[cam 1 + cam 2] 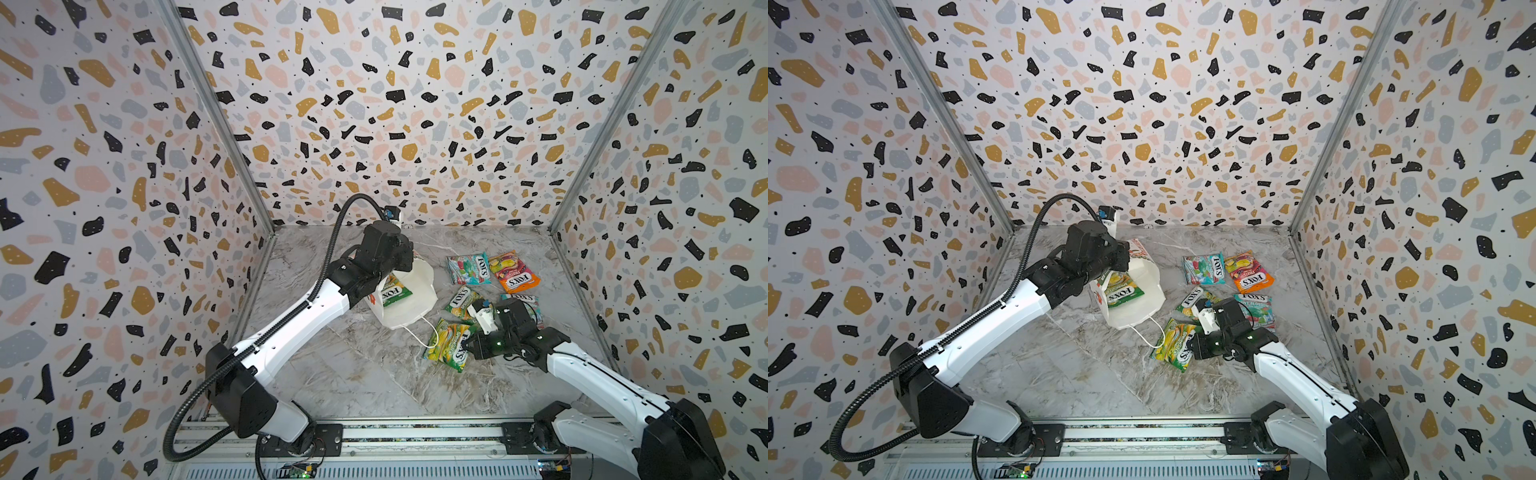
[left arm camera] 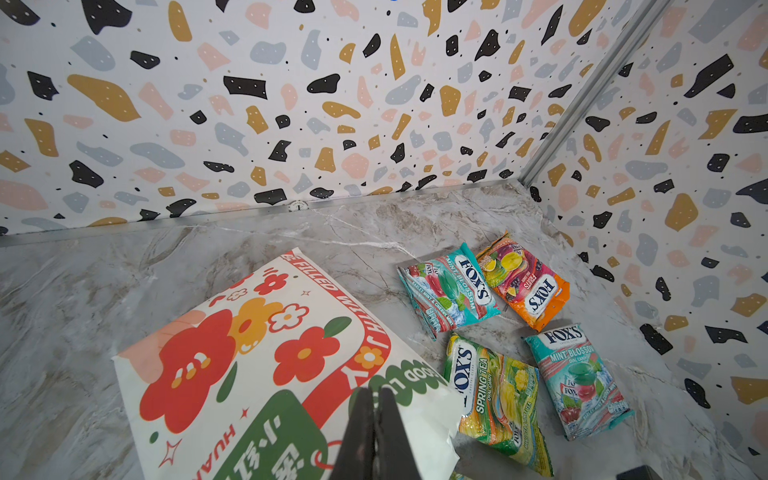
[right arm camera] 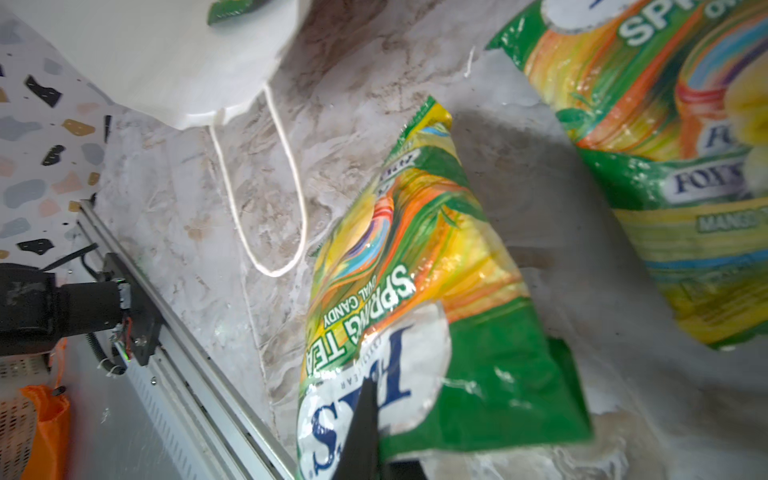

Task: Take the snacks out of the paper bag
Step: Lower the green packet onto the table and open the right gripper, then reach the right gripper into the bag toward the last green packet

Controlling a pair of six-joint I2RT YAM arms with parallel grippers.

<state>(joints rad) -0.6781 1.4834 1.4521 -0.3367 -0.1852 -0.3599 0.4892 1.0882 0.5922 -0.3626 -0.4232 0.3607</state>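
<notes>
Pinching the flower-printed paper bag (image 2: 249, 353) with my left gripper (image 2: 376, 399), I clamp my right gripper (image 3: 368, 415) on a glossy, crinkled, flat Spring Tea packet (image 3: 415, 257).

Six snacks (image 1: 1173, 349) and one paper bag (image 1: 415, 291).
Three green-yellow packets (image 1: 446, 351), two teal packets (image 1: 468, 269), one orange packet (image 1: 514, 272); one of the green-yellow lies inside the bag.

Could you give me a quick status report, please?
Left tool shut on paper bag. Right tool shut on green-yellow packet. Last packet in bag mouth; nothing blocking.
</notes>
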